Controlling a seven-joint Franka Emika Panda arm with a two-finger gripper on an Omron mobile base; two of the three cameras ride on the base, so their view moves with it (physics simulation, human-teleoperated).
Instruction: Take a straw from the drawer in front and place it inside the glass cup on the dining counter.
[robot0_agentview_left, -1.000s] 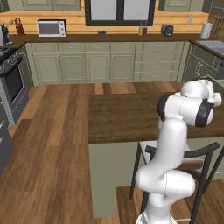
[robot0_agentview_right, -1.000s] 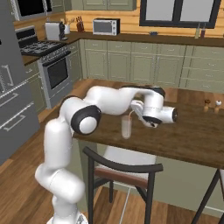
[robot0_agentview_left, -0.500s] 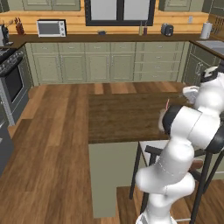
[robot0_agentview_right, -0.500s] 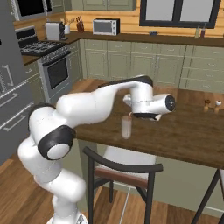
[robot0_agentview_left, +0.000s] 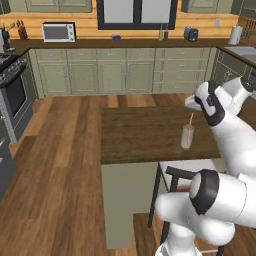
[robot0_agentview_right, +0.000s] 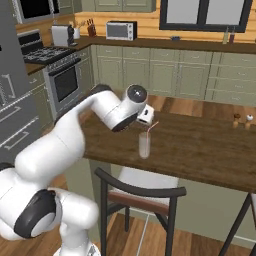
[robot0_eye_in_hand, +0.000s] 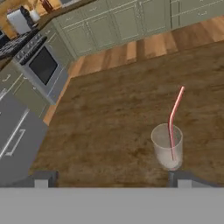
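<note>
Hovering over the dining counter (robot0_eye_in_hand: 109, 109), I am keeping my pincer (robot0_eye_in_hand: 111, 178) spread wide apart with nothing between its tips. The straw (robot0_eye_in_hand: 174, 122) is standing inside the glass cup (robot0_eye_in_hand: 167, 146), leaning against the rim with its upper end sticking out above it; in the right base view the glass cup (robot0_agentview_right: 144, 144) is sitting on the dark wood top just beside my hand, with the straw (robot0_agentview_right: 149, 128) tilting off to the right.

As I judge it, the placing is looking finished, so the trouble from here is lying in my own pulling away. One tip is sitting just near the cup's base in the hand view, and the straw's free end is poking up close to my wrist. If I am swinging sideways instead of lifting straight off, I am risking a knock that tips the light tumbler or flicks the straw out. The cup is also standing fairly near the counter's near edge, above the chair (robot0_agentview_right: 142, 192), so a shove could be sending it off.
</note>
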